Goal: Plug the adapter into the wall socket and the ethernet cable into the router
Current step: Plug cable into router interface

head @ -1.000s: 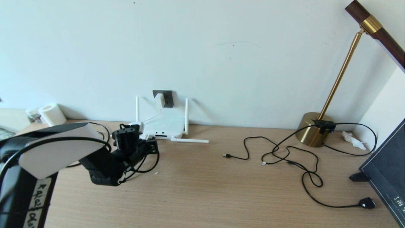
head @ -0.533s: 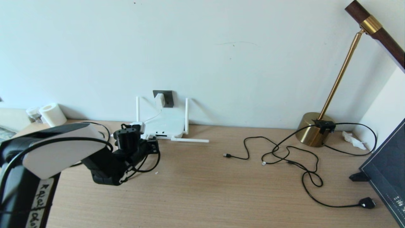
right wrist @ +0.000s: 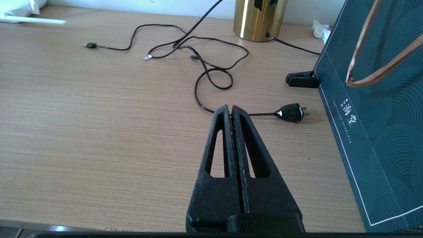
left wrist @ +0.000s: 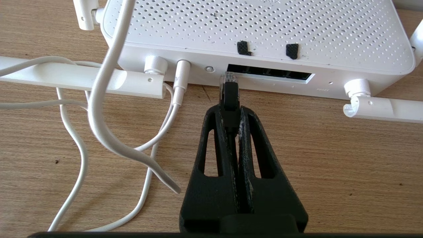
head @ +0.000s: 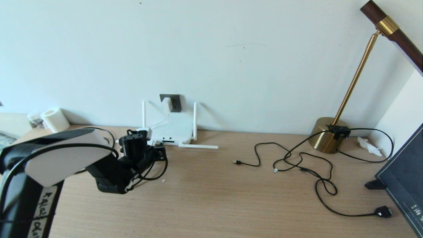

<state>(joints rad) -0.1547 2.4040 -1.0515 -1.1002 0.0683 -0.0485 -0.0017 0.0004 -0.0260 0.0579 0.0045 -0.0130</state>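
Note:
The white router (head: 172, 130) (left wrist: 257, 33) lies flat against the wall, two antennas up and others folded on the desk. Above it the white adapter (head: 167, 104) sits in the dark grey wall socket (head: 175, 100), its thin white cord (left wrist: 99, 99) running to the router's edge. My left gripper (left wrist: 230, 110) (head: 159, 151) is shut on the ethernet cable (left wrist: 229, 96). The plug's clear tip is just outside the left end of the dark port row (left wrist: 269, 72). My right gripper (right wrist: 230, 110) hangs shut and empty over the desk's right half.
Thin black USB cables (head: 287, 158) and a black two-pin plug (head: 383, 211) (right wrist: 290, 112) sprawl right of centre. A brass lamp base (head: 325, 134) stands at the wall, a dark green bag (right wrist: 373, 112) at the right edge, a paper roll (head: 54, 119) far left.
My left gripper has crept slightly toward the router with the ethernet plug. Nothing else has moved.

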